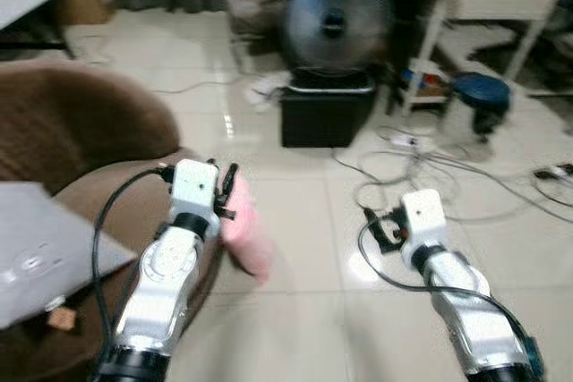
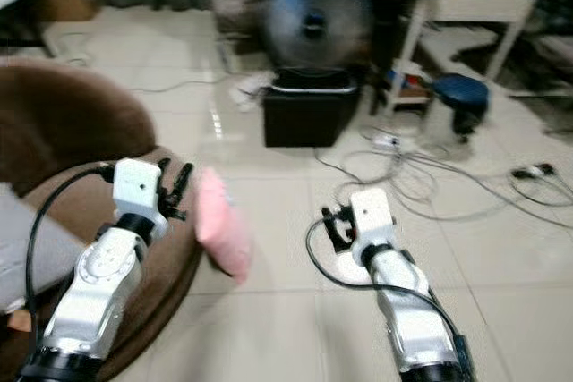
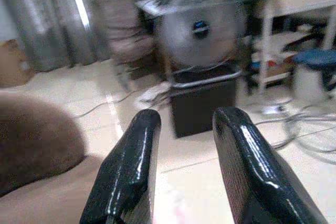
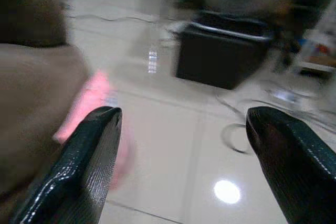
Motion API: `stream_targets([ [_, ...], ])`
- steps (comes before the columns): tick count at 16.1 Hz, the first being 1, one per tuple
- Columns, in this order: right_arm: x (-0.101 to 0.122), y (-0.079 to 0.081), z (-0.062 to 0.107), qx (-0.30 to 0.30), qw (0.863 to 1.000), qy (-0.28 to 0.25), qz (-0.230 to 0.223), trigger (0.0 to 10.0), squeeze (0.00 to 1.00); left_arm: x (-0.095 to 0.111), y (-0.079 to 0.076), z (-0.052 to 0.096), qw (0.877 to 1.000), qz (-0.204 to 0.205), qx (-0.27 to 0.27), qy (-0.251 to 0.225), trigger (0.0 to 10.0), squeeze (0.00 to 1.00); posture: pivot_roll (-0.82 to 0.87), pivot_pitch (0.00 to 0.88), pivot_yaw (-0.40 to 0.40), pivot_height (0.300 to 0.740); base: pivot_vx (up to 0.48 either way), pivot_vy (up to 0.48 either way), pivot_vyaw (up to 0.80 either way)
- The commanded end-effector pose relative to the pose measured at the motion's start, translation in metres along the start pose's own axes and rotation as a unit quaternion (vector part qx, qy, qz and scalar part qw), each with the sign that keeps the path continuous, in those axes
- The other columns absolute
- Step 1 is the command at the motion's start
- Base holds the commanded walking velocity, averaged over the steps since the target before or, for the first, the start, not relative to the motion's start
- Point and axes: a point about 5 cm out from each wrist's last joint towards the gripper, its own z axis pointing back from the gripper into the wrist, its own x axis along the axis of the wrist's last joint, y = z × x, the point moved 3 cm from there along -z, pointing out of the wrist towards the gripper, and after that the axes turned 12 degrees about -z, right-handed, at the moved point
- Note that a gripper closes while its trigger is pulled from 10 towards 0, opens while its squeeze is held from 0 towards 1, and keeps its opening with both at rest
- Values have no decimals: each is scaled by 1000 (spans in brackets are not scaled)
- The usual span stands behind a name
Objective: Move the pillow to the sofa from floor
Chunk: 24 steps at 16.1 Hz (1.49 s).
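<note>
Pale floor tiles [image 1: 304, 301] carry the soft pink pillow [image 1: 243, 225] at lower centre against the brown sofa [image 1: 81, 131], beside the part-open, empty left gripper [image 1: 226, 187]; the wide-open, empty right gripper [image 1: 383, 228] should probably close in from the opposite side.

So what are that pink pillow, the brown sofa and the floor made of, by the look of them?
The pink pillow looks like soft matte fabric, with a rounded, squashy outline, though blur hides its weave. The brown sofa seems to be a matte, plush or suede-like cloth with no shine. The floor is probably glossy ceramic tile: pale squares with grout lines and bright lamp reflections.
</note>
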Motion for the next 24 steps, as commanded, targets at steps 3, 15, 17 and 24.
stream_targets([
  [3, 0, -8, 4, -16, 1000, 1, 6, 10000, 0, 6, -1, -4, 1000, -4, -4, -10, 10000, 0, -16, 0, 53, 740, 301, 0, 0],
  [15, -4, -4, 5, -3, 1000, 8, 16, 10000, 0, 3, -1, 1, 1000, -11, -6, -5, 10000, 0, -1, 0, 44, 740, 317, 0, 0],
  [17, -6, -3, 5, 7, 999, 17, 27, 10000, 0, 3, -2, 1, 1000, -12, -7, -6, 10000, 0, -1, 0, 45, 740, 339, 0, 400],
  [24, -9, -7, 8, -8, 1000, 18, 11, 10000, 0, 3, -5, 1, 1000, -17, -15, -6, 10000, 0, -9, 0, 52, 740, 361, 0, 190],
])
